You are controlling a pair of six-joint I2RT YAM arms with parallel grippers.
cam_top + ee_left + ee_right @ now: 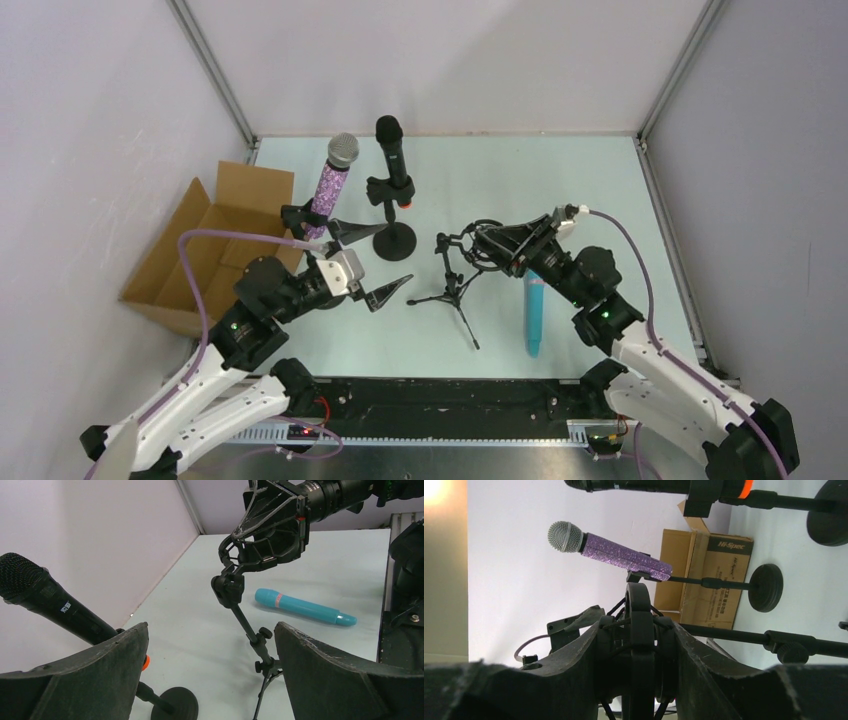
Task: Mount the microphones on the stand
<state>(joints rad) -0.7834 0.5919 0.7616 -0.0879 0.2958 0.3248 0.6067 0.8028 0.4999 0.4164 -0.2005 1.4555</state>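
Step in hand: mounting the third microphone. The purple glitter microphone and the black microphone sit in clips on round-base stands, beyond and left of the tripod stand. The light blue microphone lies flat on the counter just right of the tripod stand, unattached. The right end effector is opening at the tripod stand's shock mount. The left end effector is released and empty, left of the tripod stand. The next move likely calls for lifting the blue microphone and seating it in the mount. The cardboard box reads "Hi-Spec"; the black microphone's small label is illegible.

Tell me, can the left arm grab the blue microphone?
Probably not easily. The blue microphone lies past the tripod stand, and the right gripper, opening at that stand's top, crowds the way.
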